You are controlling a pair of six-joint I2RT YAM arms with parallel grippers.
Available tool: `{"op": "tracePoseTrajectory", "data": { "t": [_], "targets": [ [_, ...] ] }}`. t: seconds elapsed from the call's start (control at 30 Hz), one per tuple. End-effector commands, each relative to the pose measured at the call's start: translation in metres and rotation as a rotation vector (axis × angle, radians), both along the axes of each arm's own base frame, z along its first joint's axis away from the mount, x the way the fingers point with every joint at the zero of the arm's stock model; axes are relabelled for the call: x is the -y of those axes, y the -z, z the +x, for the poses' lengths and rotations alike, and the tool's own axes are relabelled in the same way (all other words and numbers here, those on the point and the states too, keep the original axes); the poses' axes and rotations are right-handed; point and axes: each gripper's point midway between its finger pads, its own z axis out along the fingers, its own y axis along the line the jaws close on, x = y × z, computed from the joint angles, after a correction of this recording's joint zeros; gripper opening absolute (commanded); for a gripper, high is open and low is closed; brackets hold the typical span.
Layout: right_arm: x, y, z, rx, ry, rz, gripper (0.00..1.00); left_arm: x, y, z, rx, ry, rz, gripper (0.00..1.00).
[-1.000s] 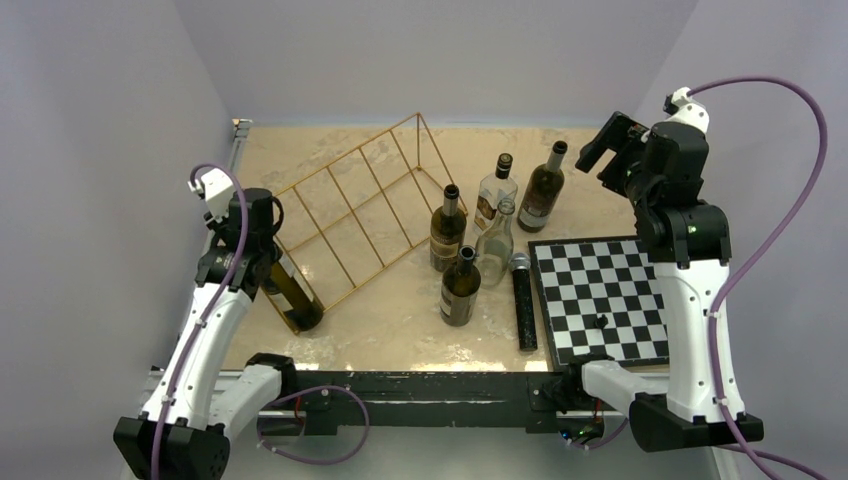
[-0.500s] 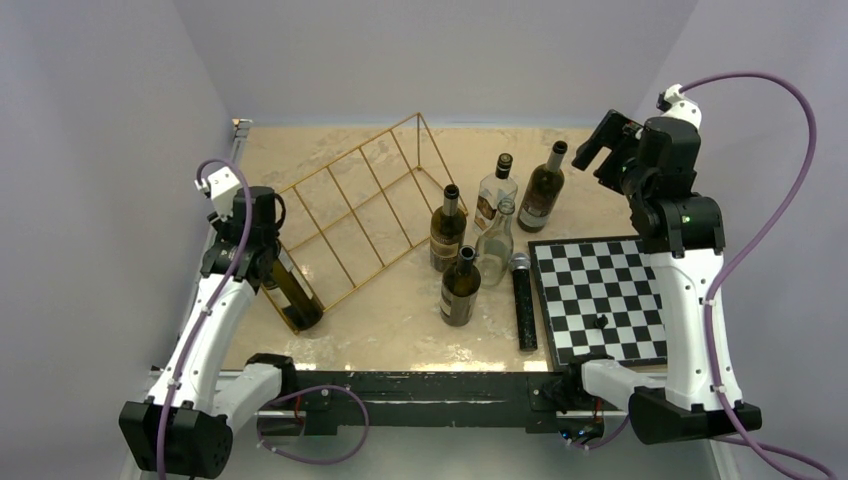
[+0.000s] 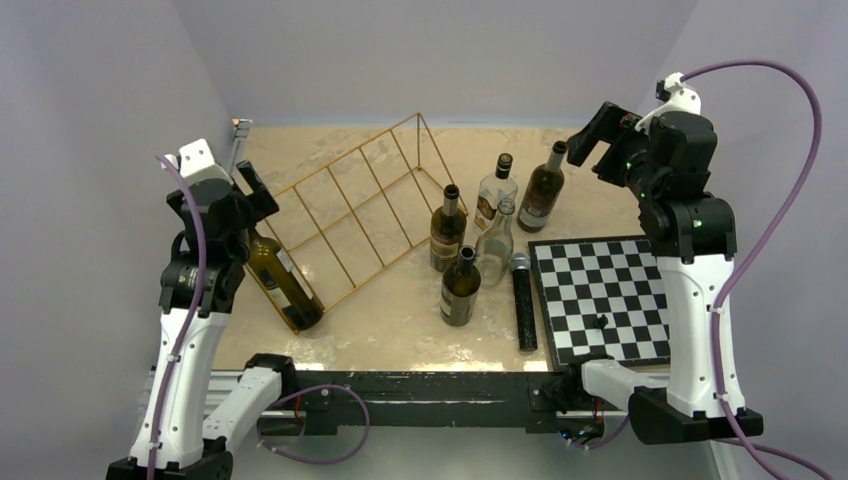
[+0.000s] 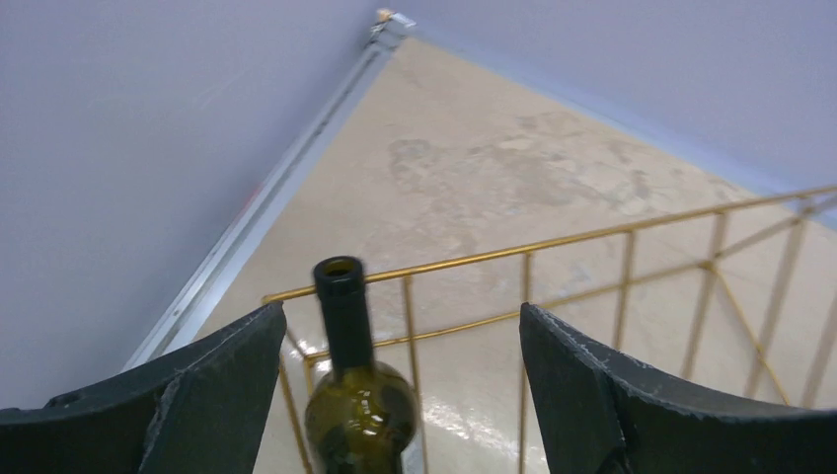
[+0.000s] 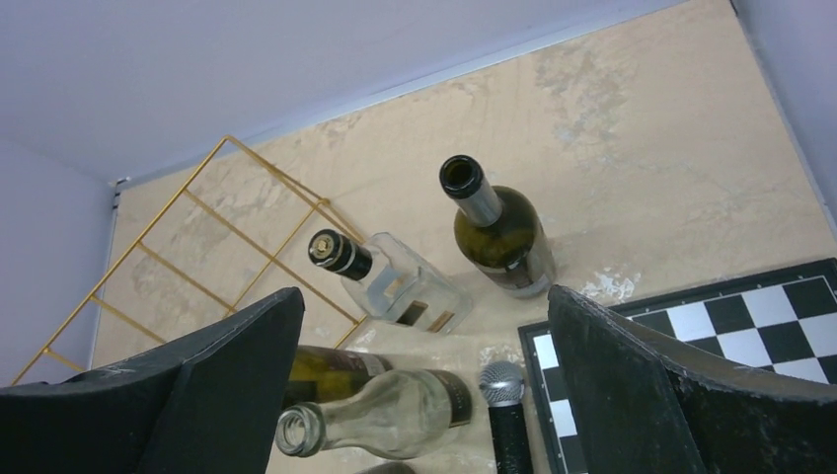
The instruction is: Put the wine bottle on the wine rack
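The green wine bottle [image 4: 357, 415] lies in the end slot of the wine rack [image 3: 355, 215], free between the spread left fingers [image 4: 212, 395]. Placing seems done; next, I think, lift them clear without touching the neck. Also the right fingers [image 5: 632, 385] stand spread.

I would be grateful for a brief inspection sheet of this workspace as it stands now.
Surface: mottled beige tabletop, stained.
Job's things: dark green glass wine bottle lies in the end slot of the slanted gold wire rack.
Clutter: five upright glass bottles, black microphone, black-and-white chessboard.
Grippers: left gripper open over the bottle's neck, not touching; right gripper open, raised.
Cables: purple cable along each arm.
Surroundings: plain lilac walls.
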Motion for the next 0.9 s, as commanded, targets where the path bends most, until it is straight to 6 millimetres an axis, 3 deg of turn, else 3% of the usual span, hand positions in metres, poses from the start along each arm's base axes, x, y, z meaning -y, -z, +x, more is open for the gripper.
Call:
{"op": "tracePoseTrajectory", "data": {
  "t": [0.0, 0.13, 0.3, 0.43, 0.47, 0.63, 0.77, 0.87],
  "targets": [
    [-0.023, -0.021, -0.003, 0.077, -0.152, -0.003, 0.99, 0.057, -0.049, 0.012, 0.097, 0.421, 0.063, 0.92],
    [-0.046, -0.025, -0.008, 0.106, -0.295, 0.009, 0.99, 0.135, -0.068, 0.003, 0.213, 0.894, 0.055, 0.96],
    [-0.065, -0.028, -0.015, 0.136, -0.409, 0.038, 0.99, 0.201, -0.074, -0.026, 0.248, 1.312, -0.070, 0.99],
    [-0.069, -0.031, -0.021, 0.151, -0.436, 0.041, 0.99, 0.249, -0.088, -0.063, 0.377, 1.613, -0.225, 0.99],
    [-0.070, -0.033, -0.024, 0.161, -0.447, 0.041, 0.99, 0.259, -0.097, -0.069, 0.435, 1.663, -0.230, 0.99],
    [-0.073, -0.042, -0.032, 0.191, -0.468, 0.041, 0.99, 0.309, -0.094, -0.092, 0.425, 1.834, -0.300, 0.99],
    [-0.074, -0.039, -0.035, 0.187, -0.470, 0.046, 0.99, 0.338, -0.075, -0.094, 0.401, 1.870, -0.239, 0.99],
    [-0.070, -0.033, -0.033, 0.164, -0.450, 0.042, 0.99, 0.354, -0.054, -0.084, 0.380, 1.846, -0.127, 0.97]
  ]
}}
